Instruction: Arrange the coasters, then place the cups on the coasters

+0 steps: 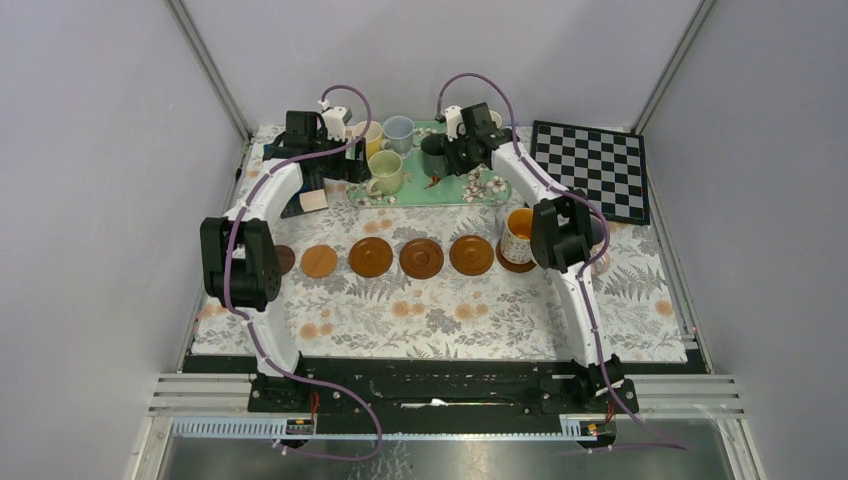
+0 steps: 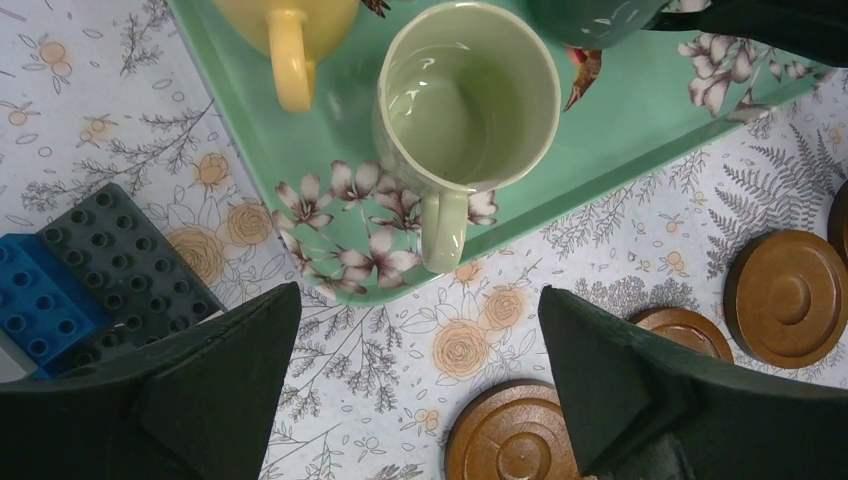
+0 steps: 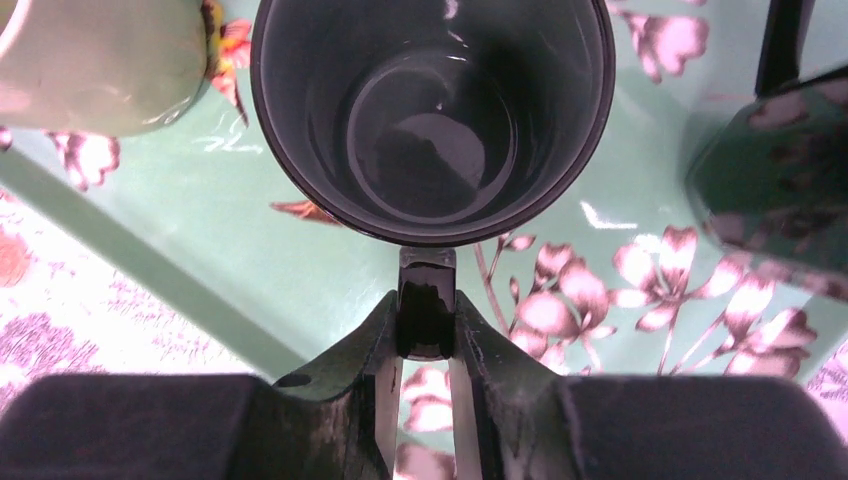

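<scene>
Right gripper (image 3: 426, 322) pinches the handle of the dark green mug (image 3: 432, 120) just ahead; left gripper (image 2: 420, 295) gapes.

A: How is the overhead view lit?
B: Evenly; only soft shadows are cast on the tablecloth (image 1: 440, 310).
A: And the wrist views?
B: Glare is seen inside the dark cup (image 3: 430, 130); beside it the cloth is washed out, and the foreground is blurred.
</scene>
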